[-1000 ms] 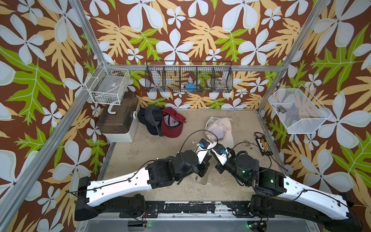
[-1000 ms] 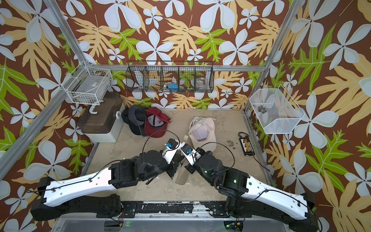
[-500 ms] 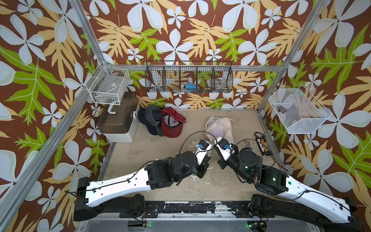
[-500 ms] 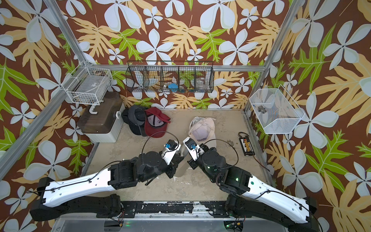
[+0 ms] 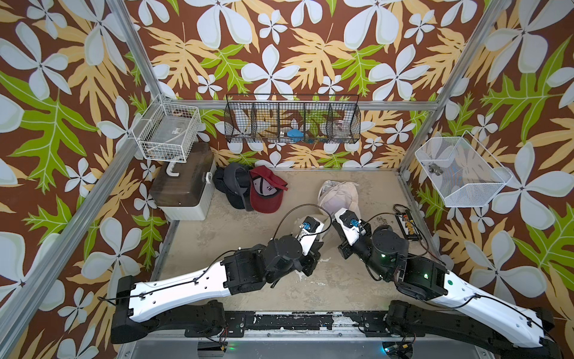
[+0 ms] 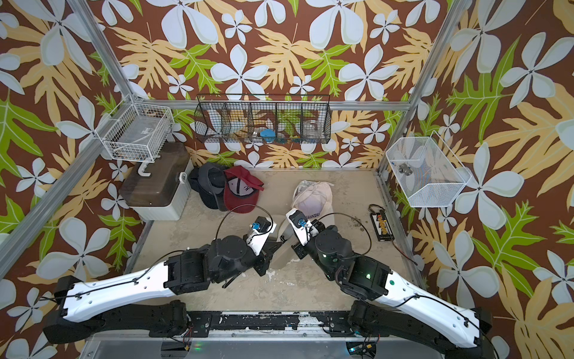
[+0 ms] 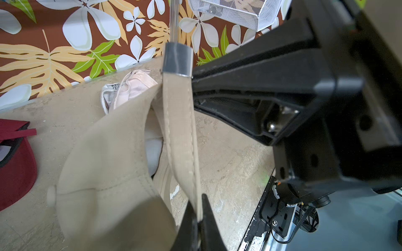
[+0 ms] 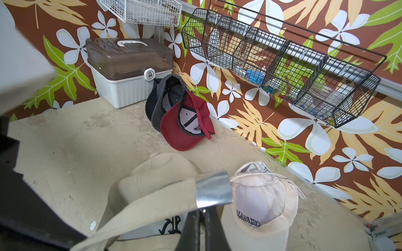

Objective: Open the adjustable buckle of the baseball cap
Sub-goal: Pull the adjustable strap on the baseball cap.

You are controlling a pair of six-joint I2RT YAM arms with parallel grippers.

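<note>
A tan baseball cap [image 7: 104,152] hangs between my two arms; in a top view it shows as a tan shape [image 6: 279,248] between the wrists. Its tan strap [image 7: 180,134] runs taut from my left gripper [image 7: 196,206], which is shut on it, up to the silver metal buckle [image 7: 177,59]. My right gripper [image 8: 202,215] is shut on the lower edge of the buckle [image 8: 212,189], with the strap [image 8: 152,200] leading away from it. The cap's crown [image 8: 156,171] sags below the strap. In both top views the fingertips are hidden under the wrists.
A white Colorado cap [image 8: 261,200] lies just behind the held cap. A red cap [image 5: 265,194] and a dark grey cap [image 5: 233,186] lie at the back beside a brown-lidded box [image 5: 183,183]. Wire baskets [image 5: 292,122] hang on the walls. A small black device [image 5: 408,225] lies at the right.
The two wrists have drawn apart: my right gripper moved right and back, my left shifted slightly left. The strap between them is now stretched. Both grippers stayed shut.
</note>
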